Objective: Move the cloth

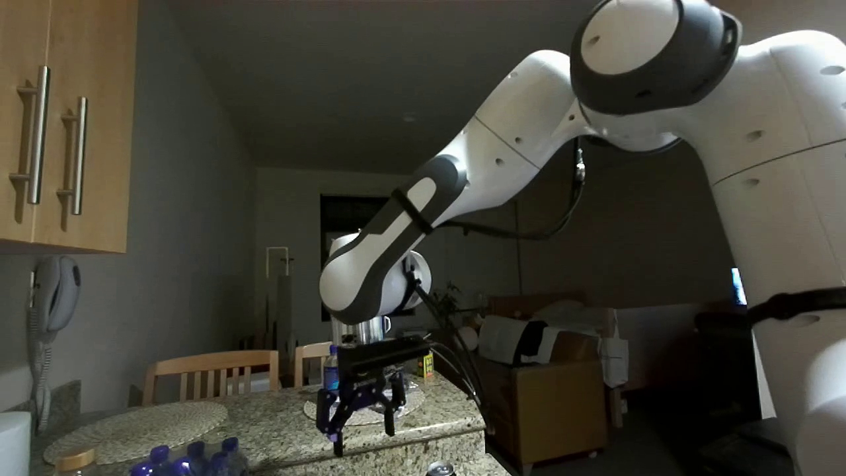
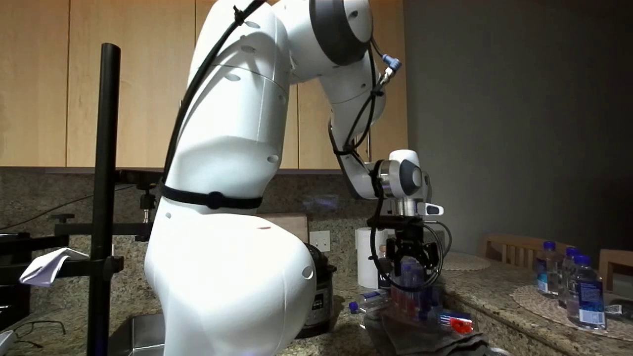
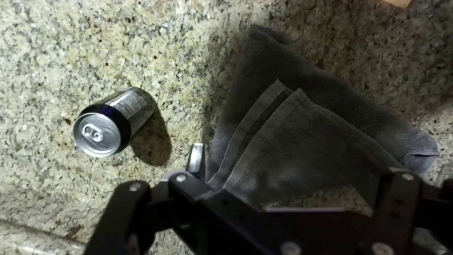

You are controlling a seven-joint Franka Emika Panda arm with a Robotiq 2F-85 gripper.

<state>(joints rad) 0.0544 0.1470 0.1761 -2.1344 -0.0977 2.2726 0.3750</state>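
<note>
Cloth [image 3: 300, 141]: grey, lying on your counter [image 3: 53, 53], folded so that two hemmed edges run side by side over a darker layer.
Gripper [image 1: 364, 433]: yours hangs above the cloth with its fingers [image 3: 195, 159] wide apart; in your wrist view it hides some of the cloth.
Can [image 3: 116, 120]: upright near the cloth but apart from it, to its left as you look through the wrist view.
Packet [image 2: 457, 322]: red and blue, just behind the cloth's right part in an exterior view; you cannot tell whether they touch.
Bottles [image 2: 408, 301]: you have a cluster standing just behind the cloth in an exterior view, blurred and hard to count.
Lying bottle [image 2: 372, 300]: on its side, behind the cloth and to its left there.
Roll [image 2: 367, 262]: white, upright, farther back from the cloth.
Ledge [image 2: 482, 284]: raised, right of the cloth as you face it there, bearing a mat [image 2: 526, 299] with labelled bottles [image 2: 591, 301].
</note>
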